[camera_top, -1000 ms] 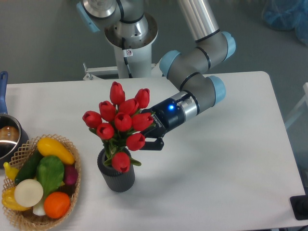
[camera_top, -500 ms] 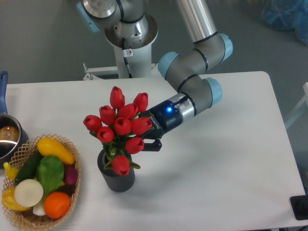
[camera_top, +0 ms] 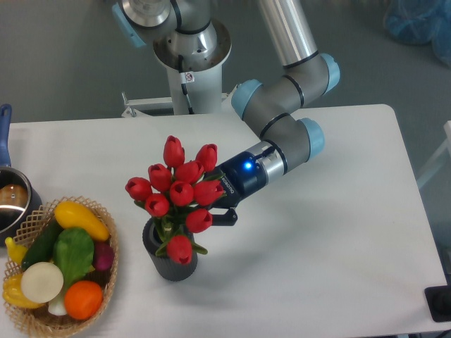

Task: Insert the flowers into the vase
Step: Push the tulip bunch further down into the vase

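Observation:
The flowers [camera_top: 180,189], a bunch of red tulip buds with green stems, stand with their stems down in the mouth of the dark grey ribbed vase [camera_top: 171,264] near the table's front left. One bud hangs over the vase's rim. My gripper [camera_top: 215,210] comes in from the right, level with the lower buds just above the vase. It looks shut on the bunch; one dark finger [camera_top: 227,217] shows and the other is hidden behind the tulips.
A wicker basket [camera_top: 106,229] of vegetables sits left of the vase at the table's front left corner. A metal pot [camera_top: 13,201] with a blue handle is at the left edge. The robot base [camera_top: 190,53] stands behind the table.
My gripper and the tulip bunch have moved down together, so the stems sit deeper in the vase.

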Tool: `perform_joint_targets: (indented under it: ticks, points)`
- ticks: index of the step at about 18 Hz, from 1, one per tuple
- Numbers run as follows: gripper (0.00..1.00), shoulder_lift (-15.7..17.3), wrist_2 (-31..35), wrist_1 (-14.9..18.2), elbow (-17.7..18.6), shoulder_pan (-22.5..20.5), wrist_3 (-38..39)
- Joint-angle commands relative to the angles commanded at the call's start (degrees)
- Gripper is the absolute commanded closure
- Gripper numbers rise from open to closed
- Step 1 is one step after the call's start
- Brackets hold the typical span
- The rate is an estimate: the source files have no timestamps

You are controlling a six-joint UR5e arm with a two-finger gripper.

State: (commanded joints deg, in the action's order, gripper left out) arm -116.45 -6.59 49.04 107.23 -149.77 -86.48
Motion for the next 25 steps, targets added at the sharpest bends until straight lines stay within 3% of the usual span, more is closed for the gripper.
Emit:
perform_joint_targets:
  ticks: [25]
  points:
    - [0.75,-2.20,3.69,0.00,1.05,1.05,-5.88]
